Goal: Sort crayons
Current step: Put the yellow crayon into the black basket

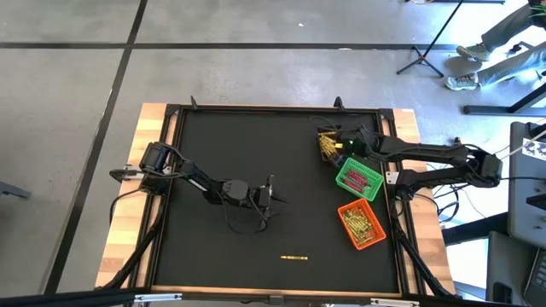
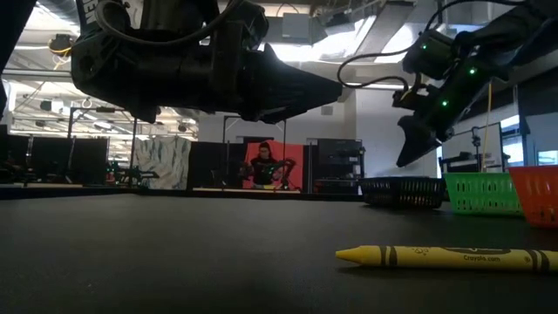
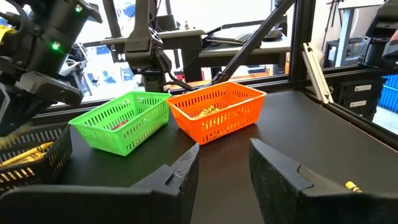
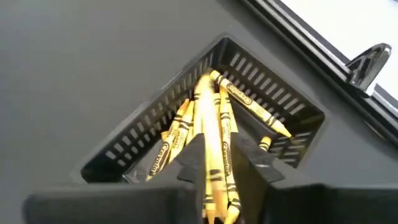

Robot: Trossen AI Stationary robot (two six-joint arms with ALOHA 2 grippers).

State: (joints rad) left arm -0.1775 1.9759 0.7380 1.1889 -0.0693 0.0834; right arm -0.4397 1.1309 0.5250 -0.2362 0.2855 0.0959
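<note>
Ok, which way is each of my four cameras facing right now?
High: overhead, straight down on the table, both arms, three bins.
Low: table height, looking across past the loose yellow crayon; both arms hang above.
Left wrist: looks past the left tool, open, at the green bin and orange bin.
Right wrist: looks down past the right tool, open above a falling yellow crayon, into the black bin.
Shared: high and low both show the loose crayon.

**A robotics lab in an open industrial hall**

The setting was marked as a lab by a black-topped table (image 1: pixel 256 162) framed in wood, fitted with two mounted arms. A grey concrete floor (image 1: pixel 68 77) with taped lines was seen around it. Equipment racks (image 2: pixel 336 166), stands and overhead ducting were shown beyond.
</note>
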